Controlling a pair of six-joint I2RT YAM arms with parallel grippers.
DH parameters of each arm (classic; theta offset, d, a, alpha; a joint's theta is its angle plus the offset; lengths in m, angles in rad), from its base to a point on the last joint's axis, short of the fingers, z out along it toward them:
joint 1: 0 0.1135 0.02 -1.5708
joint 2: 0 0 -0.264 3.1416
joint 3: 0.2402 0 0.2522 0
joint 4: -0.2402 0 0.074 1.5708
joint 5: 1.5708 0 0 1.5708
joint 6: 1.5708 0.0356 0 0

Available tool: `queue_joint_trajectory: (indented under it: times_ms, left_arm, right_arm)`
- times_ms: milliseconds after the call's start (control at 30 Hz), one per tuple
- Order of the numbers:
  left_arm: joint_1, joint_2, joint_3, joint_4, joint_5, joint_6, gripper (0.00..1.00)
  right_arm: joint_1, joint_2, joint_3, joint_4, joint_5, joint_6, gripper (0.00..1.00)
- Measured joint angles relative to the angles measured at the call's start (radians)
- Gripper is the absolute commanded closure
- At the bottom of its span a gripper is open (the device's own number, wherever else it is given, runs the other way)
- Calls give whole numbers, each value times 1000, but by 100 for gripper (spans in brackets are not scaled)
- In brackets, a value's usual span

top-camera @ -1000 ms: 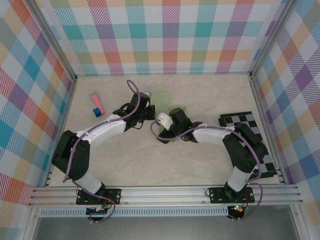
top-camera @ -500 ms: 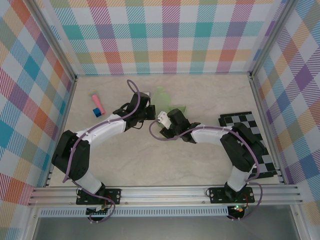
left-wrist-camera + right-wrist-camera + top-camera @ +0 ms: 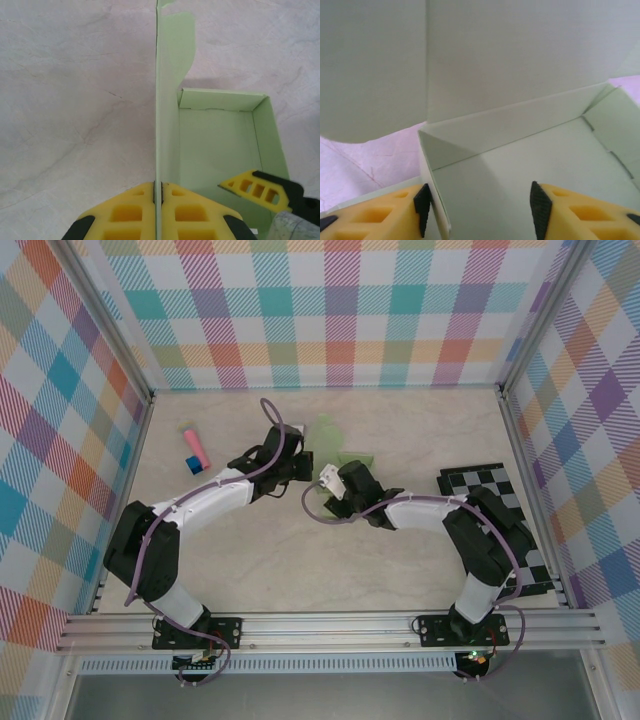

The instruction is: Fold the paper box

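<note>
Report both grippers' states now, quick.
Left gripper: shut on the paper box flap.
Right gripper: open, straddling a box wall.

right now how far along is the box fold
Done: the paper box already has a tray shape with raised sides. In hand: the left gripper pinches the tall flap upright, while the right gripper, jaws apart, straddles a side wall. Left: the flap is not yet folded over, so the top is open.

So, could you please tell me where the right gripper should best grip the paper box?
The low side wall of the paper box, from above, jaws straddling it: it stands upright and thin, and the left gripper holds the tall flap.
</note>
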Motion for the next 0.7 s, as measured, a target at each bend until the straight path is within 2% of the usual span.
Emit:
queue_joint_trajectory:
  times_ms: [700]
  left_arm:
    - [-11, 5, 20, -22, -5, 29, 100]
  right_arm:
    - [-26, 18, 69, -53, 100, 53, 29]
